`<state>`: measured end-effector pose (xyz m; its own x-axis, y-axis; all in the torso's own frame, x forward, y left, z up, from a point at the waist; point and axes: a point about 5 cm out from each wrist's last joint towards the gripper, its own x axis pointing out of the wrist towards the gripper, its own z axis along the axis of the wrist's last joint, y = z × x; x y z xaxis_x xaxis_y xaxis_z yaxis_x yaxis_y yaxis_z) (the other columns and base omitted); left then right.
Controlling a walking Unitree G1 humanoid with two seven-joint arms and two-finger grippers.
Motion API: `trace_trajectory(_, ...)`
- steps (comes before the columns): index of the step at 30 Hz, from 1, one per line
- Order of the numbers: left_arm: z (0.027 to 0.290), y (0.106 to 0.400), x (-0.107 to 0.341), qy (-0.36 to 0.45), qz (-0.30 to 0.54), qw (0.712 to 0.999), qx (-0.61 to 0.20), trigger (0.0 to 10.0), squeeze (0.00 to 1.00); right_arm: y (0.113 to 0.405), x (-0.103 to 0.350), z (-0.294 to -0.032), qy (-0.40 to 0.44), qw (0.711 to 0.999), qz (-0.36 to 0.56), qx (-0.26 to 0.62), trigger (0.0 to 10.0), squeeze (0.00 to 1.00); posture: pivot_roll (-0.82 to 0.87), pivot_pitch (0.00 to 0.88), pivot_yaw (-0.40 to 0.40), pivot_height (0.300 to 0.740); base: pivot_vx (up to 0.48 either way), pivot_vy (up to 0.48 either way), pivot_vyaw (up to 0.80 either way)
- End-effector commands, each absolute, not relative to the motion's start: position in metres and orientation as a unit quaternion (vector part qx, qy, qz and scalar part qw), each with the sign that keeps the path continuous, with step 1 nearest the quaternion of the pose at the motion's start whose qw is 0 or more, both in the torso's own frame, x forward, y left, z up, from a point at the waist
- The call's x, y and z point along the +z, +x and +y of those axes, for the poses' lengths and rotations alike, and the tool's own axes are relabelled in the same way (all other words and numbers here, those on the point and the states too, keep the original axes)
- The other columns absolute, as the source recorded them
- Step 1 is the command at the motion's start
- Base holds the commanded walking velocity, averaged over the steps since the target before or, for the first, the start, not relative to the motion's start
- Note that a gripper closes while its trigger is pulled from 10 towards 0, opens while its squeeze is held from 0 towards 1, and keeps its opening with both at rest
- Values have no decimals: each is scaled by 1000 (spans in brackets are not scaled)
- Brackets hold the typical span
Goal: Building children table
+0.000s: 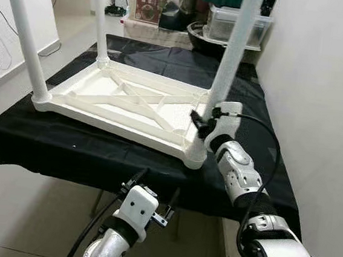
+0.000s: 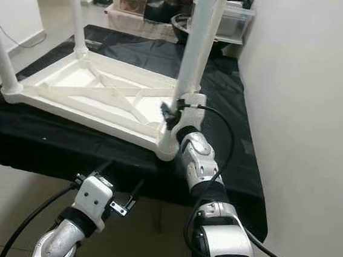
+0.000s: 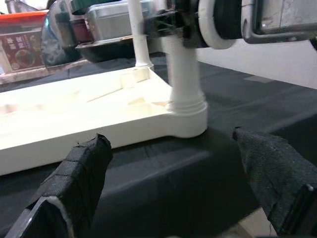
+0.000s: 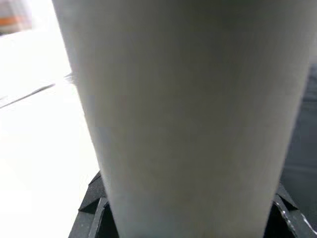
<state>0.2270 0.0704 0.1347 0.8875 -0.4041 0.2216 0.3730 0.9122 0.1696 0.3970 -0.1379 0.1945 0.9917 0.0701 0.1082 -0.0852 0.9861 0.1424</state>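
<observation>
Table [image 1: 125, 103], white plastic, upside down on a black cloth [image 1: 66, 146], ribbed underside up, legs standing upright. Right gripper [image 1: 203, 124] closed around the near leg [image 1: 234, 49], low by its socket. Left gripper [image 1: 152, 207] spread open, empty, at the cloth's front edge. Boxes [image 1: 236, 22] beyond; wall [image 1: 321, 88] beside.

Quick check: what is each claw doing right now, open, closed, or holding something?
Left claw: open, holding nothing, in front of the table edge.
Right claw: closed on the near table leg.
</observation>
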Motion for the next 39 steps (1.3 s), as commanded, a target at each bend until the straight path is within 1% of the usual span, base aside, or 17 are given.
trace_trajectory(1,70,226,132,63,-120,970,-201,10000,0,386,165,-168,111,986,-8,-122,0,0,111,105,-89,740,0,0,0)
trace_trajectory(2,70,226,132,63,-120,970,-201,10000,0,379,157,-169,119,976,2,-182,0,0,112,106,-88,740,0,0,0)
trace_trajectory(5,70,226,132,63,-120,970,-201,10000,0,375,153,-155,138,968,14,-210,0,0,113,107,-87,740,0,0,0)
trace_trajectory(6,70,227,132,64,-120,970,-201,10000,0,378,156,-145,138,969,14,-203,10000,0,112,106,-87,740,0,0,0)
trace_trajectory(11,70,227,132,64,-120,970,-201,10000,0,383,163,-131,138,976,0,-171,10000,0,112,106,-87,740,0,0,0)
trace_trajectory(12,70,227,132,64,-120,970,-201,10000,0,384,167,-129,137,978,-14,-157,10000,1000,112,108,-88,740,0,0,0)
trace_trajectory(14,70,227,132,63,-120,970,-201,10000,0,387,175,-126,140,982,-44,-115,10000,1000,110,108,-88,740,0,0,0)
trace_trajectory(15,70,227,132,63,-120,970,-200,10000,0,388,181,-125,150,984,-58,-81,10000,761,110,109,-88,740,0,0,0)
trace_trajectory(16,70,227,132,63,-120,970,-200,10000,0,388,181,-125,150,984,-58,-81,10000,761,110,109,-88,740,0,0,0)
trace_trajectory(17,70,227,132,63,-120,970,-200,10000,0,389,185,-123,164,983,-65,-47,10000,0,109,109,-88,740,0,0,0)
trace_trajectory(21,70,227,133,62,-119,970,-201,10000,0,393,212,-132,168,974,-114,97,10000,0,105,109,-87,740,0,0,0)
trace_trajectory(23,71,227,132,62,-119,970,-202,10000,0,394,215,-130,193,958,-97,188,10000,0,105,109,-87,740,0,0,0)
trace_trajectory(26,71,227,132,62,-119,970,-202,10000,0,385,214,-122,173,926,-75,327,10000,0,111,108,-91,740,0,0,0)
trace_trajectory(29,71,227,132,62,-119,970,-202,10000,0,381,213,-119,168,913,-69,366,10000,0,111,107,-91,740,0,0,0)
trace_trajectory(31,71,227,132,63,-119,970,-201,10000,0,364,209,-110,146,854,-51,496,10000,0,117,103,-91,740,0,0,0)
trace_trajectory(33,71,227,132,64,-120,970,-201,10000,0,354,205,-104,125,814,-33,567,10000,0,118,100,-91,740,0,0,0)
trace_trajectory(39,70,226,132,64,-120,970,-203,10000,0,347,200,-94,111,761,-3,639,10000,0,122,96,-90,740,0,0,0)
